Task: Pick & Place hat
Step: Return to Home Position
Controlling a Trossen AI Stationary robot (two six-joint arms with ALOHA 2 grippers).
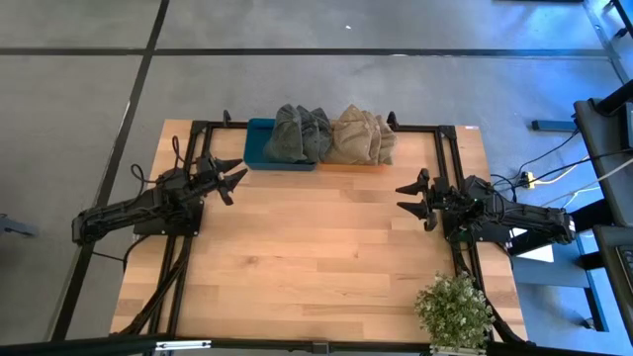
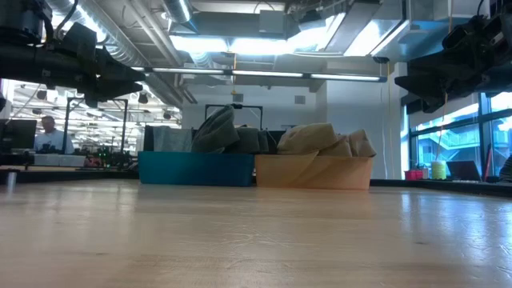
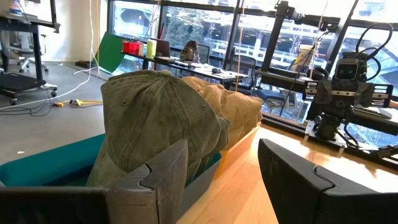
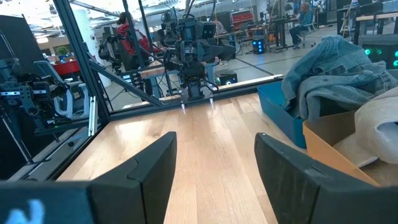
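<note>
At the table's far edge stand a blue bin [image 1: 263,148] and a tan bin [image 2: 314,171] side by side. Grey-green hats [image 1: 299,133] are stacked in the blue bin, tan hats [image 1: 360,135] in the tan one. In the left wrist view a green hat [image 3: 158,121] fills the blue bin [image 3: 46,165]. My left gripper [image 1: 235,182] hovers open at the table's left side, level, just in front of the blue bin. At the table's right side my right gripper [image 1: 413,198] hovers open and level, with nothing between its fingers.
A small potted plant [image 1: 454,311] stands at the table's near right corner. A black frame [image 1: 447,148] runs along the table's left, right and far sides. Bare wooden tabletop [image 1: 316,237] lies between the arms.
</note>
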